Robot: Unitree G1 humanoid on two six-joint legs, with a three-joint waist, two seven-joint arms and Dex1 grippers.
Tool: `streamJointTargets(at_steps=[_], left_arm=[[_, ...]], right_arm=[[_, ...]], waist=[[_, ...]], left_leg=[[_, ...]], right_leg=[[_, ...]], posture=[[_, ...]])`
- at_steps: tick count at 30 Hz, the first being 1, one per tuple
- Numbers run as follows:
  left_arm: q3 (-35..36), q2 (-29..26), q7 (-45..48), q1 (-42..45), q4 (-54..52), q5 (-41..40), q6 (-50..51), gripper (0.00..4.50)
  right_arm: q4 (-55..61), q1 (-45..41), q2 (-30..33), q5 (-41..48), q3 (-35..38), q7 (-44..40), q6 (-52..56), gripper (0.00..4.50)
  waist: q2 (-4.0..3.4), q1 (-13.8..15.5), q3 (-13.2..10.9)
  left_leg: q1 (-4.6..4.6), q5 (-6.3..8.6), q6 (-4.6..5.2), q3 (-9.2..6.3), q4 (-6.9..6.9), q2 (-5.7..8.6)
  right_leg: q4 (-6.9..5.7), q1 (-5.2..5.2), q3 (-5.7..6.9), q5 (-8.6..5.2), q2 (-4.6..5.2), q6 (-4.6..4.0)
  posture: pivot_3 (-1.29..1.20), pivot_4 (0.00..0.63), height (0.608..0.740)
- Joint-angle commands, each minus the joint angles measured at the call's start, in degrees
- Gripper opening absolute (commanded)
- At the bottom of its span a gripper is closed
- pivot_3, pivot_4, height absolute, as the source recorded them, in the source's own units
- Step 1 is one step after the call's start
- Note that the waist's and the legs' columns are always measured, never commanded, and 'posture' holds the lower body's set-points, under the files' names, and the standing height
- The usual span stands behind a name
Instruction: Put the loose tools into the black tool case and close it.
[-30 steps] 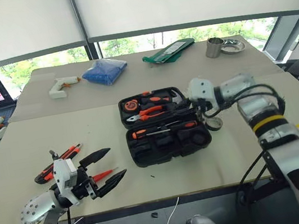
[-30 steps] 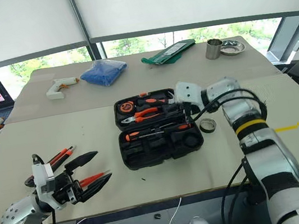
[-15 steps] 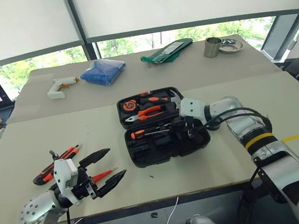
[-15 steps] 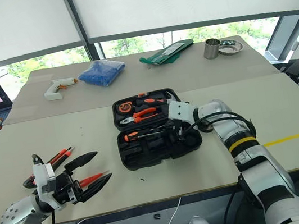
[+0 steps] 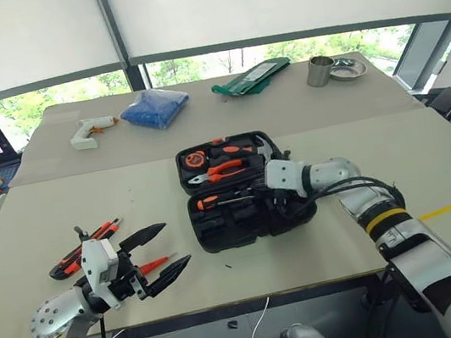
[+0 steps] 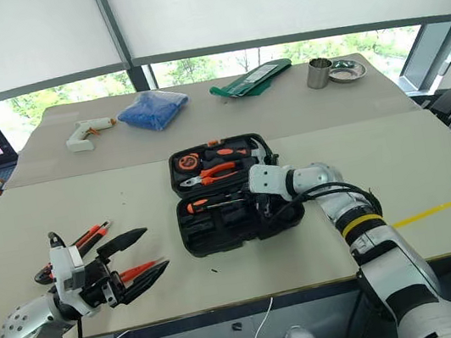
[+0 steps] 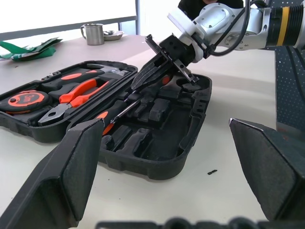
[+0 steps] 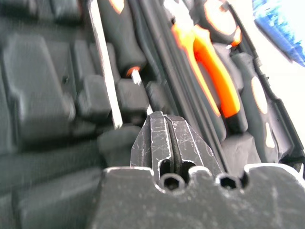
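We see a beige surface [image 5: 355, 123] by windows; open black tool case [image 5: 246, 191] holds pliers [image 5: 227, 169]; right gripper [image 7: 143, 78] jaws clenched empty, left gripper [image 5: 163, 252] released.

tool case [image 5: 246, 191] mid-table | loose tools [image 5: 88, 246] left of it | glue gun [image 5: 87, 133] behind | cup [image 5: 319, 71] behind-right

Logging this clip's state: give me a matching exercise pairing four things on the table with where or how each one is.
Things:
1. black tool case
2. right gripper
3. left gripper
4. white glue gun

States:
A. open, beside the loose tools at the near edge
B. far side, beside the blue cloth
C. shut, over the case
D. lying open

Pairs: 1-D, 2-C, 3-A, 4-B
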State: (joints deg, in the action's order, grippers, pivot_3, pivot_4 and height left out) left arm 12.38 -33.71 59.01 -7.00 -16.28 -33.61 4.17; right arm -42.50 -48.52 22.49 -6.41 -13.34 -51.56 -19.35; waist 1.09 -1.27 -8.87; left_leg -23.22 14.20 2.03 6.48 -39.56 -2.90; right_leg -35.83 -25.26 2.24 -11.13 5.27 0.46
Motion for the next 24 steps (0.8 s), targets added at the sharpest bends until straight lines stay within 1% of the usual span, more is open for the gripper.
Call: streamJointTargets(at_steps=[1, 5, 10, 15, 18, 21, 24], left_arm=[[0.1, -0.7, 0.0, 0.2, -1.6, -0.1, 0.3, 4.50], [0.0, -0.8, -0.1, 0.3, -1.6, -0.1, 0.3, 4.50], [0.1, -0.8, -0.2, 0.0, -2.0, -0.1, 0.4, 4.50], [0.2, -1.1, -0.1, -0.2, -2.0, -0.1, 0.6, 4.50], [0.3, -1.3, -0.1, 0.0, -2.0, -0.1, 0.9, 4.50], [0.3, -1.4, -0.2, 0.1, -2.0, -0.1, 1.2, 4.50], [0.3, -1.4, -0.3, 0.1, -2.1, 0.0, 1.3, 4.50]], right_arm=[[3.3, -0.9, -1.1, 7.5, 3.9, -4.9, 9.4, 0.01], [7.4, 1.5, -1.3, 8.6, 3.0, -7.3, 19.1, 0.01], [8.9, 3.6, -0.5, 7.1, 2.4, -6.4, 23.1, 0.01], [9.4, 5.2, 0.3, 5.8, 0.7, -7.7, 22.4, 0.01], [9.6, 6.4, 0.2, 5.9, -0.2, -8.6, 24.5, 0.01], [8.1, 7.2, 0.4, 4.1, -1.5, -7.8, 23.3, 0.01], [7.3, 7.2, 0.0, 4.5, -0.8, -6.4, 21.9, 0.01]], waist=[[0.00, 0.1, 0.0], [-0.01, 0.2, 0.0], [-0.03, 0.4, 0.0], [-0.02, 0.6, 0.0], [-0.02, 0.5, 0.0], [-0.01, 0.5, 0.0], [0.04, 0.5, 0.0]], left_leg=[[0.00, 0.00, 0.00, -0.01, 0.00, 0.00], [-0.02, 0.00, 0.00, -0.02, 0.00, -0.02], [-0.04, 0.01, 0.00, -0.02, 0.00, 0.02], [-0.02, 0.00, 0.00, -0.04, 0.00, 0.02], [-0.02, 0.01, 0.00, -0.04, 0.00, 0.03], [0.01, 0.01, 0.00, -0.04, 0.00, 0.02], [0.09, 0.01, 0.00, -0.04, 0.00, 0.01]], right_leg=[[0.00, 0.01, 0.00, 0.00, 0.00, 0.00], [0.01, 0.01, 0.00, 0.00, 0.04, 0.00], [0.02, -0.02, 0.01, 0.00, 0.10, 0.00], [0.02, 0.01, 0.04, -0.02, 0.08, -0.02], [0.03, 0.03, 0.03, -0.05, 0.08, -0.03], [0.03, 0.05, 0.03, -0.04, 0.07, -0.01], [0.03, 0.12, 0.04, -0.11, 0.07, -0.13]], posture=[[0.00, 0.150, 0.740], [0.00, 0.150, 0.740], [0.00, 0.150, 0.740], [0.00, 0.150, 0.740], [0.00, 0.150, 0.740], [0.00, 0.150, 0.740], [0.00, 0.150, 0.740]])
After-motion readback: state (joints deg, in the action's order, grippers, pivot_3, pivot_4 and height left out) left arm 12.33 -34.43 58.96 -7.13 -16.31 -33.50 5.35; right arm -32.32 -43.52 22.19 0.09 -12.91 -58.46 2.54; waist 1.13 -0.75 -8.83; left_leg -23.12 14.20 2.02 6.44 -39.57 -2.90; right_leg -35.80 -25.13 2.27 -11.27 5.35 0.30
